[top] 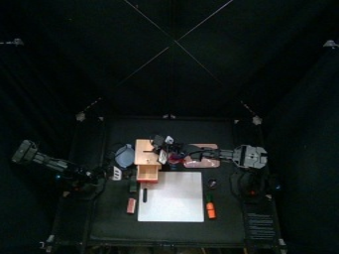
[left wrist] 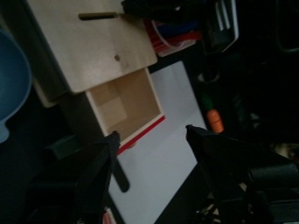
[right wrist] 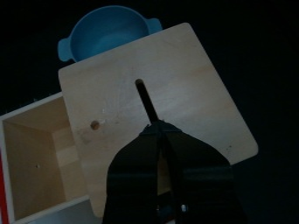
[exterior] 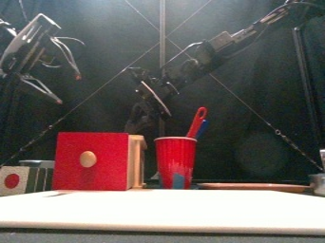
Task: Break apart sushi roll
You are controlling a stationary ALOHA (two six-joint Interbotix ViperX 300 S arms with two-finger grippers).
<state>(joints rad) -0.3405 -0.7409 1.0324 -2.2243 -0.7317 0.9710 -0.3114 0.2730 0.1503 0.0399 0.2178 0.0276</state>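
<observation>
- Step: early stage by my read, locating the sushi roll; nothing is being pulled apart.
- Sushi roll: not identifiable in any view. Can't tell where it lies, so its relation to either end effector can't be given.
- Left end effector [left wrist: 152, 147]: jaws spread wide, empty, held high off the desk [top: 106, 223] on the left side. Its camera looks over the drawer [left wrist: 124, 101] and the white board [left wrist: 176, 140].
- Right end effector [right wrist: 149, 109]: jaws closed, nothing seen between them. It reaches across the middle and hovers above the top of the wooden box [right wrist: 152, 79]; contact can't be told.
- The drawer stands pulled out of the box and what shows of it looks bare.
- Blue bowl [right wrist: 105, 33] sits just beside the box; red cup [exterior: 176, 161] with utensils stands beside the box's other side.
- An orange item [top: 209, 209] lies at the board's edge, too small to name.
- Next move, my guess: find the roll, then bring both end effectors to it, one at each end, right one opened first.
</observation>
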